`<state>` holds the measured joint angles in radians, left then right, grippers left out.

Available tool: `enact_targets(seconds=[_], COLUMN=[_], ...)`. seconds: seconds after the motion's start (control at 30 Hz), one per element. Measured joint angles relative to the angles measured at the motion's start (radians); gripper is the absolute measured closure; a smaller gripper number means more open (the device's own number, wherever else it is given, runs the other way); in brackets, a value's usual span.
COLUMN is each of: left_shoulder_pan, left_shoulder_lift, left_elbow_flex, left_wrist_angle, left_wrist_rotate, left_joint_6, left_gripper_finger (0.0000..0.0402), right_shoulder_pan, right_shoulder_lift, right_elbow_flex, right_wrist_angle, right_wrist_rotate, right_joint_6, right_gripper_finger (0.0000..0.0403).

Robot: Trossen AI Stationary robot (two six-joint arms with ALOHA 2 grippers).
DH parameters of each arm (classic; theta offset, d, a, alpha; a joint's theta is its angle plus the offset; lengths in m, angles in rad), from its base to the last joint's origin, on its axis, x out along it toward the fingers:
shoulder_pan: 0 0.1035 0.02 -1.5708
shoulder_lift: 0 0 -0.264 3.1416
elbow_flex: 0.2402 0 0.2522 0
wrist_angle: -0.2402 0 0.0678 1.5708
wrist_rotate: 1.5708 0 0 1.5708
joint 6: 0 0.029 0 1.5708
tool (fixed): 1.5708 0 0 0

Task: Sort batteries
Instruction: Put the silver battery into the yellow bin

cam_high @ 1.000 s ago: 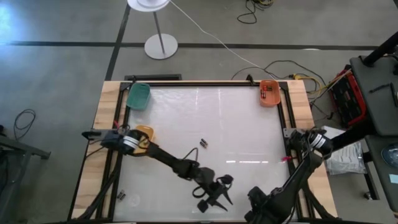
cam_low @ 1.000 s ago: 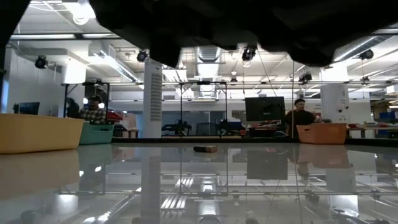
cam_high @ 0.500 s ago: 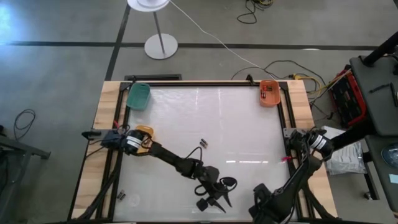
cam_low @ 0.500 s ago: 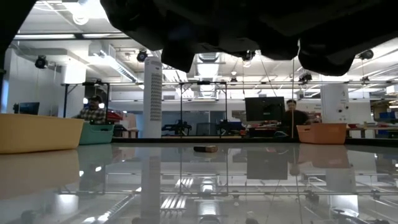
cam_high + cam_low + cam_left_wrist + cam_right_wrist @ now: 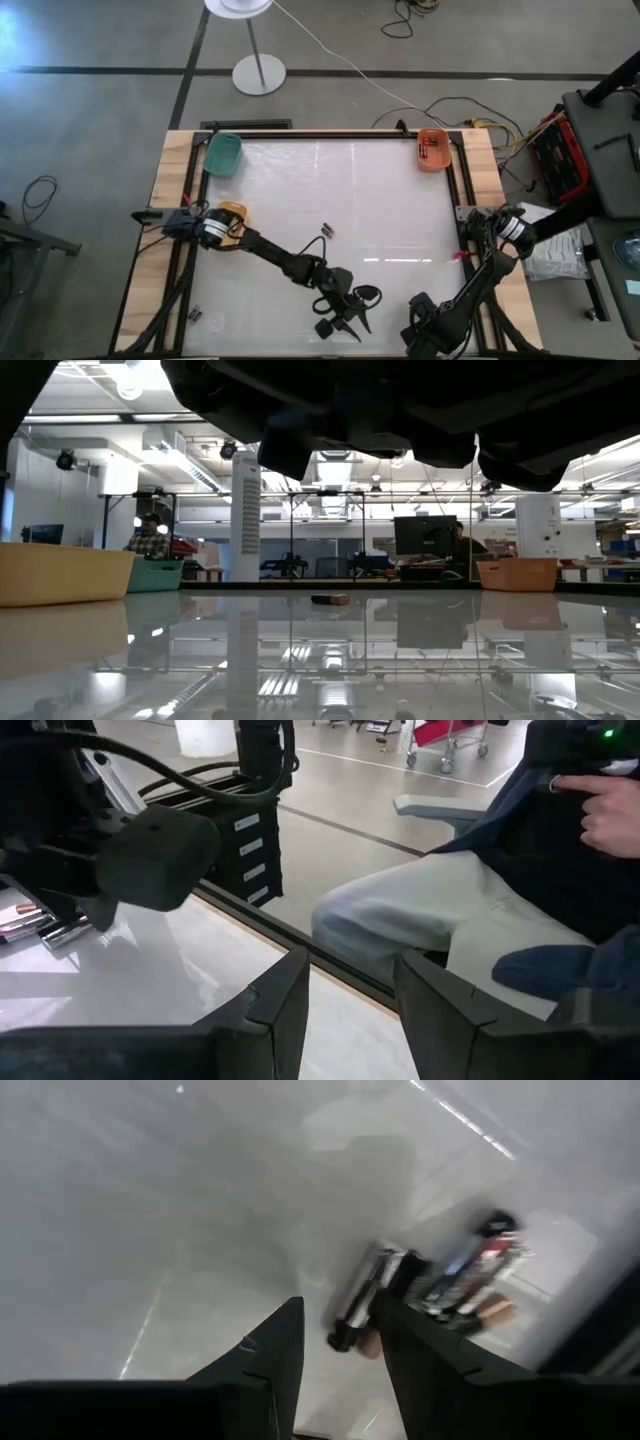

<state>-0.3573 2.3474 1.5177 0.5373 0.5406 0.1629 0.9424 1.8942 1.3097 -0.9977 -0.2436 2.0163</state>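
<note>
Pretty bright overall, lit from overhead. Ceiling lights point(image 5: 130, 382) in the low view mirror off the glossy white table point(image 5: 380, 200), so there's streaky glare everywhere. Dark arm bulk along the top of the low view is just a silhouette. Right wrist view is smeared with blur; left wrist view is sharper, foreground soft.
</note>
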Motion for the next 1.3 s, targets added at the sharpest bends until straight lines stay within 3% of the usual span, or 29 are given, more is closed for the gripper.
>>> enact_targets(seconds=[0.53, 0.83, 1.0, 1.07, 1.17, 1.3], left_shoulder_pan=[0.0, 0.004, 0.002, -0.005, -0.016, -0.015], left_shoulder_lift=[0.001, -0.013, -0.096, -0.145, -0.218, -0.307], left_elbow_flex=[0.0, -0.063, -0.2, -0.262, -0.367, -0.577], left_wrist_angle=[-0.003, -0.148, -0.124, -0.105, 0.031, 0.394], left_wrist_rotate=[-0.001, -0.012, -0.175, -0.259, -0.323, -0.323], left_joint_6=[-0.036, -0.079, -0.098, -0.082, -0.067, -0.087], left_gripper_finger=[0.0274, 0.0274, 0.0274, 0.0274, 0.0274, 0.0274], right_shoulder_pan=[-0.003, -0.002, -0.002, -0.003, -0.013, -0.024], right_shoulder_lift=[-0.009, -0.008, -0.022, -0.031, -0.069, -0.119], right_elbow_flex=[-0.069, -0.12, -0.082, -0.062, -0.041, -0.015], right_wrist_angle=[0.146, 0.258, 0.211, 0.174, 0.153, 0.164], right_wrist_rotate=[0.005, 0.043, 0.059, 0.102, 0.275, 0.52], right_joint_6=[-0.053, -0.161, -0.225, -0.236, -0.28, -0.379], right_gripper_finger=[0.0329, 0.0373, 0.0384, 0.0385, 0.0387, 0.0388])
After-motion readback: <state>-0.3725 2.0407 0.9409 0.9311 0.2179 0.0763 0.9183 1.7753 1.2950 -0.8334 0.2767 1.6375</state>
